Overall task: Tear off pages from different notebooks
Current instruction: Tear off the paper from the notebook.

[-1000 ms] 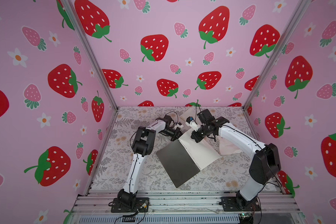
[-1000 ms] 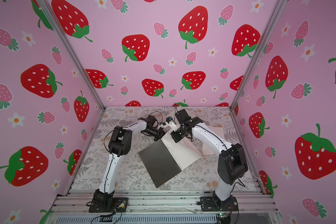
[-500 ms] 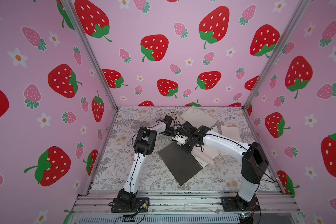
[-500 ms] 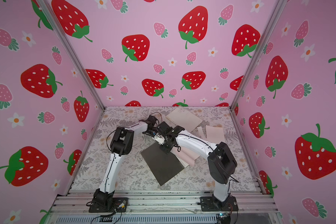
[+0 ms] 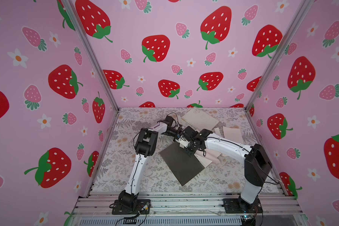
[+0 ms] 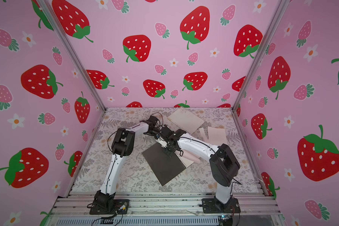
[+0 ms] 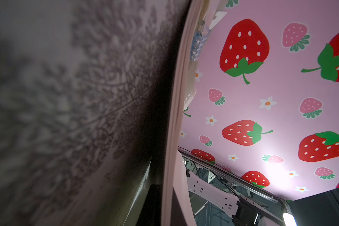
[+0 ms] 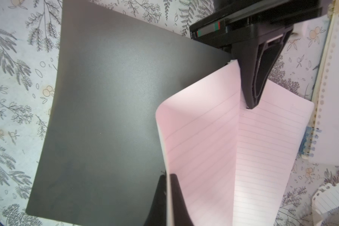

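- Lined page (image 8: 204, 127) stood curled up off the open dark notebook (image 5: 181, 166). Its free edge was lifted and bowed over the cover, and its other side ran down into a crease against the flat sheet (image 8: 272, 137) beneath.
- Right gripper (image 8: 167, 177) was clamped tight on the page's lifted edge, one finger on each face of the paper.
- Left gripper (image 8: 251, 101) had its jaws together, tip down on the flat sheet just beside the crease, near the notebook's far corner. Paper sat between the jaws.
- Dark notebook lay at an angle in the middle of the table (image 5: 125, 156), its grey-brown cover flat and facing up. In both top views a hole-punched margin of white paper showed past its edge on the right arm's side.
- Both arms met over the notebook's far corner, wrists close together.
- Cream notebook (image 5: 201, 119) lay closed near the back wall, well apart from the dark one, with a small boxed label at its far corner.
- Loose pages (image 5: 232, 134) lay on the table between the cream notebook and the right-hand wall: one full sheet with a narrower scrap (image 5: 216, 130) just beside it.
- Left wrist view gave blurred floral tabletop, a pale paper edge running through, and the strawberry wall and part of an arm beyond. Dark jaw tips could be made out at the bottom, on either side of the paper edge.
- Walls (image 5: 164, 49) were pink with a strawberry print.
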Controlling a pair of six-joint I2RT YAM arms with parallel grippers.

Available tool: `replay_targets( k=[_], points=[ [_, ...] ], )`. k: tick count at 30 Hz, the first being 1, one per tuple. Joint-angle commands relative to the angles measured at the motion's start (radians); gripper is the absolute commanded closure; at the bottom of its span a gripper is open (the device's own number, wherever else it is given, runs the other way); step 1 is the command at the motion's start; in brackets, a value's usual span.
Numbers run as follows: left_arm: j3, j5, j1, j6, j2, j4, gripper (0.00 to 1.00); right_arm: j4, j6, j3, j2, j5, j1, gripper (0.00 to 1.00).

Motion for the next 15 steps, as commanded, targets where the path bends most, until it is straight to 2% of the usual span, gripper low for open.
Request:
replay_targets(
  k=[1, 8, 15],
  points=[
    [0.055, -0.049, 0.06, -0.017, 0.029, -0.019, 1.0, -0.137, 0.059, -0.029, -0.039, -0.048, 0.015, 1.0],
    [0.091, -0.077, 0.111, -0.085, 0.026, 0.013, 1.0, -0.184, 0.067, -0.029, -0.016, -0.032, 0.009, 1.0],
    [0.106, -0.087, 0.121, -0.031, 0.017, -0.041, 1.0, -0.204, 0.087, 0.0, 0.012, -0.013, -0.008, 1.0]
  ],
)
